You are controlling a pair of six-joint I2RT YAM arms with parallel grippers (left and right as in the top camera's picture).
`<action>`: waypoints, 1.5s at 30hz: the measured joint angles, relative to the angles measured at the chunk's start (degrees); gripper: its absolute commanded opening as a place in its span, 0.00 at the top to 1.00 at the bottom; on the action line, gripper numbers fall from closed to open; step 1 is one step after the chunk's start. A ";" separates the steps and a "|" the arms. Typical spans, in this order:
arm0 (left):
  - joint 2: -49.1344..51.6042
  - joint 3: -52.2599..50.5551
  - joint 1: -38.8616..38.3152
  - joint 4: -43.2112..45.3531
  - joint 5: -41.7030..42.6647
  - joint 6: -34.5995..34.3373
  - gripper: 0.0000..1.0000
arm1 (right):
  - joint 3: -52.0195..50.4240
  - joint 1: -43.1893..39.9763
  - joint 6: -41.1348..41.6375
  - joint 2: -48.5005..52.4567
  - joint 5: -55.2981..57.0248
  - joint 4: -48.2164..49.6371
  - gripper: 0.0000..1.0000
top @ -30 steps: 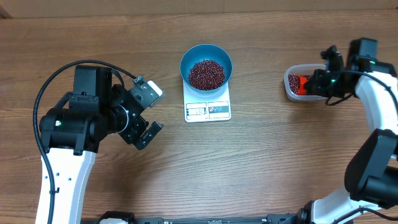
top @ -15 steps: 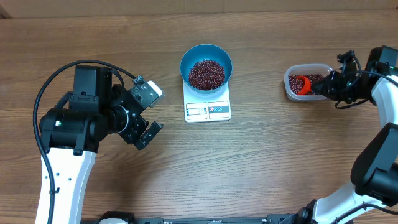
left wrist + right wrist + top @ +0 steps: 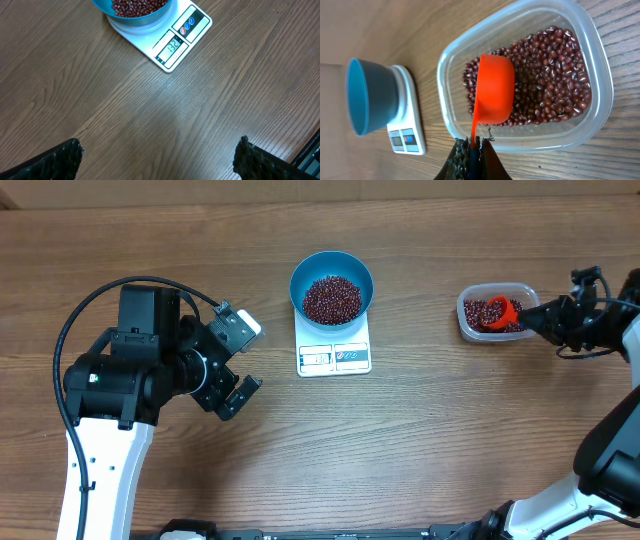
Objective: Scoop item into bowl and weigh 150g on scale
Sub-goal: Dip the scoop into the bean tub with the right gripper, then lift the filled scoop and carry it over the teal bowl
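I had the right gripper [image 3: 471,148] clenched on the handle of the red-orange cup [image 3: 495,90], inside the clear tub [image 3: 598,65] of beans [image 3: 555,75] at frame right; the left gripper [image 3: 247,360] hung released at left.

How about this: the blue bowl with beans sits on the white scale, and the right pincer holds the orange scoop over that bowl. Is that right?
Not quite. The right wrist view shows the right pincer holding the orange scoop at the clear tub, not over the blue bowl. That bowl, with beans, does sit on the white scale.
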 measured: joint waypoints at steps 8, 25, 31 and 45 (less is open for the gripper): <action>0.00 0.00 0.00 0.00 0.00 0.00 0.00 | 0.00 -2.27 0.17 0.00 -4.37 -1.11 0.96; 0.00 0.00 0.00 0.00 0.00 0.00 0.01 | 0.00 -2.64 0.15 0.00 -8.24 -2.43 0.96; 0.00 0.00 -0.02 0.00 0.00 0.00 0.00 | 0.00 -2.67 0.15 0.00 -10.99 -2.45 0.96; 0.00 0.00 -0.02 0.00 0.00 0.00 0.00 | 0.00 -2.47 0.22 0.00 -26.62 -2.82 0.96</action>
